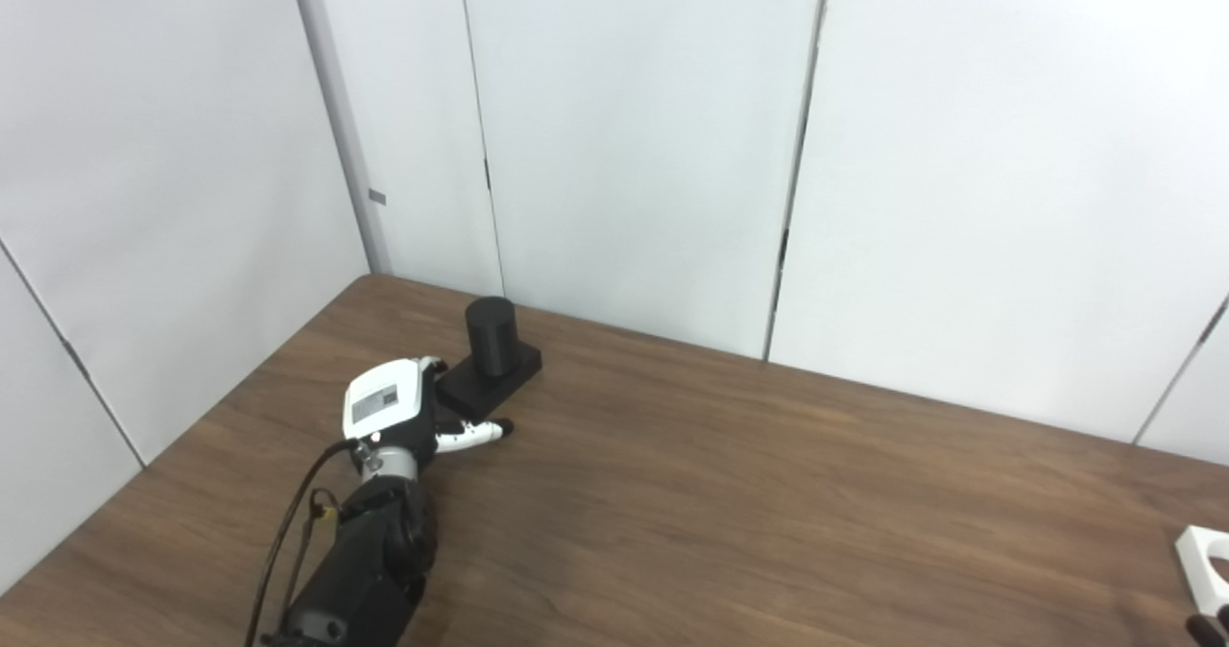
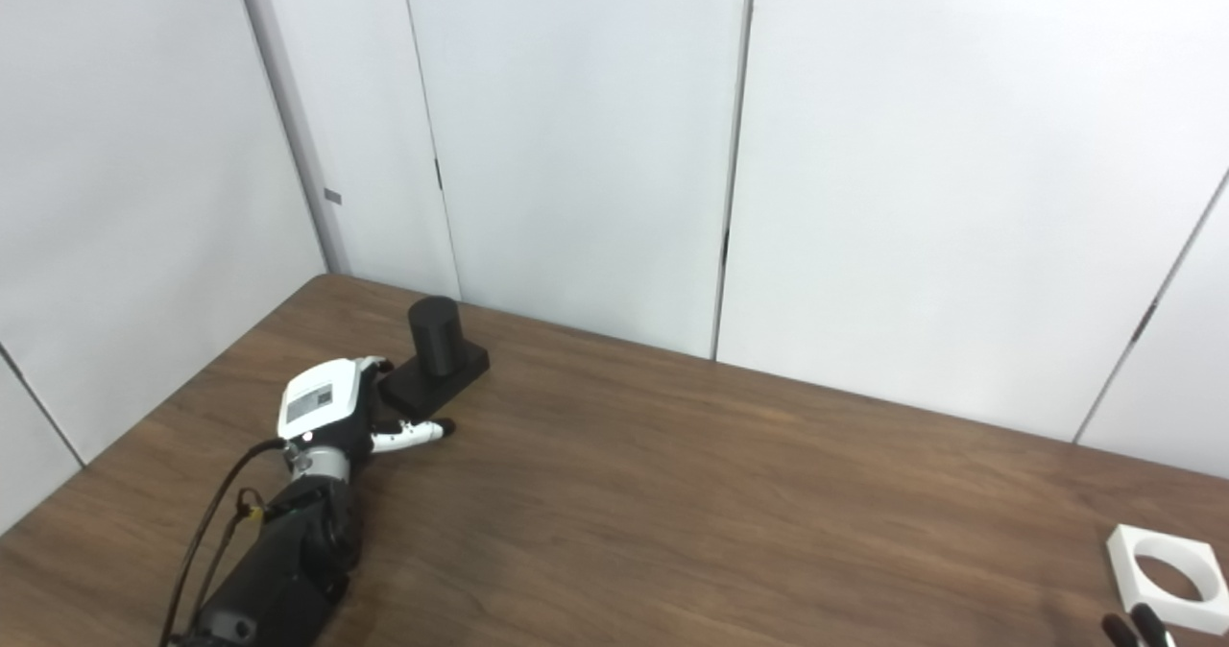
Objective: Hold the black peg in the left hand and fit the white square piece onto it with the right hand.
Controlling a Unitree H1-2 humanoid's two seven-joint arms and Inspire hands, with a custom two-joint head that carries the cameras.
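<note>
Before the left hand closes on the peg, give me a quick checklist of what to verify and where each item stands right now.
1. Black peg upright on its flat base, standing on the table: ok.
2. Left hand at the base's near end, fingers apart, one white finger lying on the table beside it: ok for approach.
3. Firm hold on the peg: not ok, nothing is closed on it yet.
4. White square piece flat on the table at the far right, hole facing up: ok.
5. Right hand near the piece: only dark fingertips show at the bottom edge; open or shut, cannot tell.
6. Piece on the peg: not ok, they sit far apart.
</note>
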